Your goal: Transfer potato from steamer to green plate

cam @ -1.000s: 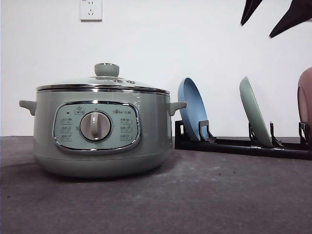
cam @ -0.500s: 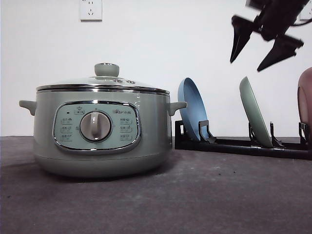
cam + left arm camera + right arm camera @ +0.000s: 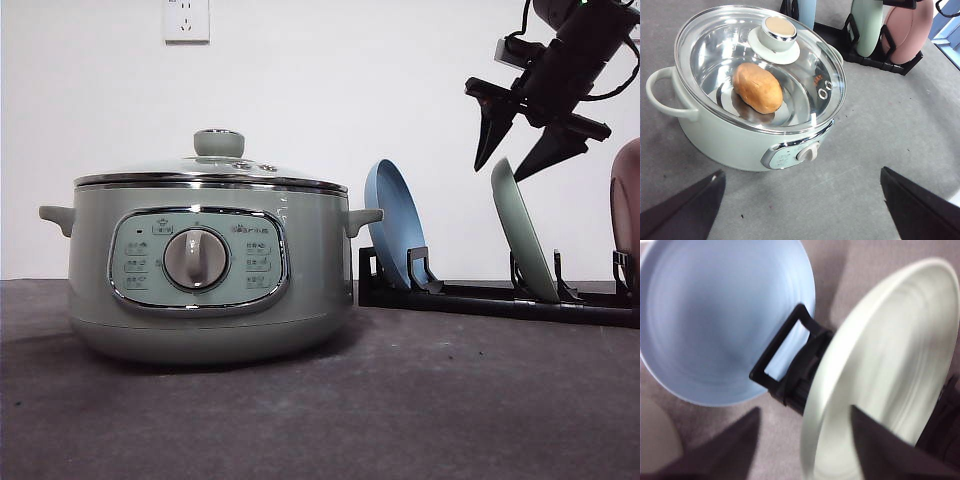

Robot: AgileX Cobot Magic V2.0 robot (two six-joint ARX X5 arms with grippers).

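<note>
Just below the right gripper, whose jaws gape over its rim, the green plate awaits fetching from its rack, while the potato sits inside the lidded steamer.

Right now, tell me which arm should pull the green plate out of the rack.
The right. Its open end effector hangs just above the green plate's upper rim in the black rack. The left end effector hovers open by the steamer.
</note>
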